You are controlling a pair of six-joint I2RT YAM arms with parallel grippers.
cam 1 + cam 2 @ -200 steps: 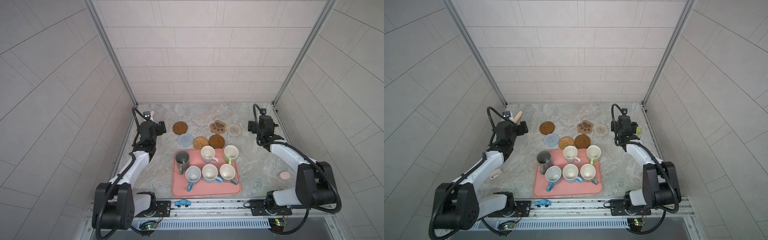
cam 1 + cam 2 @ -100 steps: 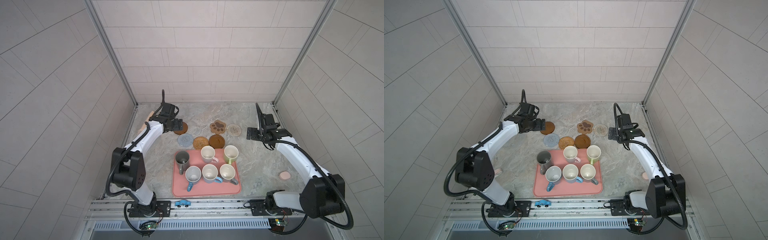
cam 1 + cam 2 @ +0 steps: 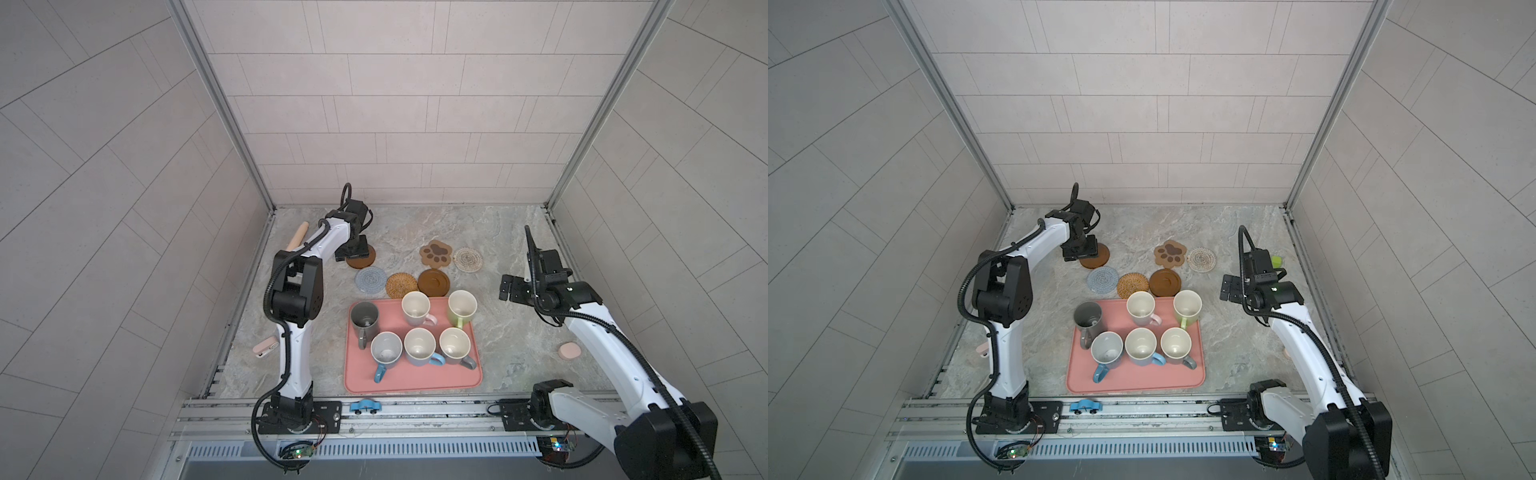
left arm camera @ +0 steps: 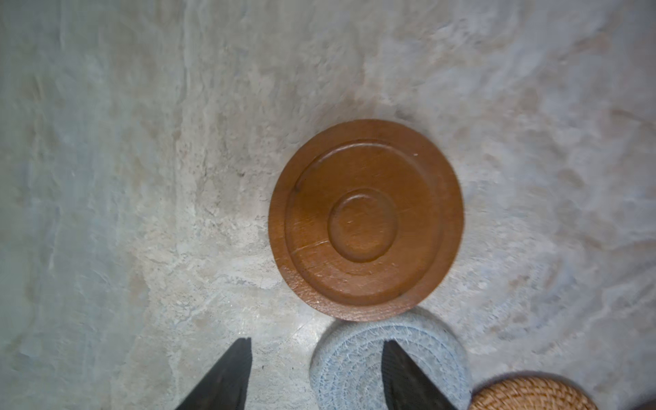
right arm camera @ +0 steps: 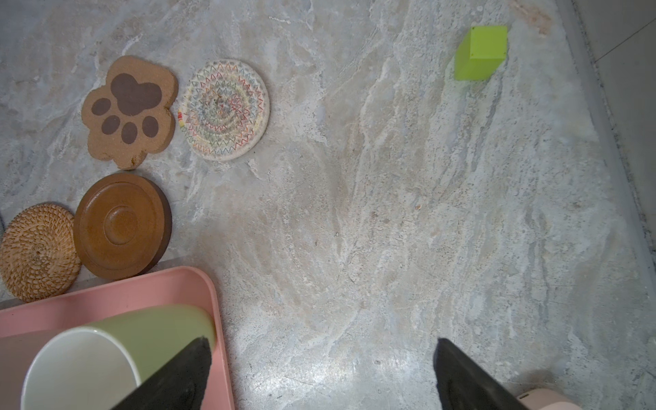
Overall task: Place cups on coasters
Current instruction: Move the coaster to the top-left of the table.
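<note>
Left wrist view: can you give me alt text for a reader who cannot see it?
A round brown wooden coaster lies flat on the marble tabletop, mid-frame. A grey-blue crochet coaster sits beside it, partly behind one of two dark jaws, which stand apart and empty; a rattan coaster peeks in at the frame's edge.

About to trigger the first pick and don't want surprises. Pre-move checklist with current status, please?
1. Left pincer empty, jaws apart: ok.
2. Right pincer empty, jaws wide: ok.
3. Green cup upright, close to the right pincer: ok.
4. Wooden disc by the left pincer bare: ok.
5. Cream woven coaster bare: ok.
6. Any cup placed: not ok; all six sit on the pink tray.
</note>
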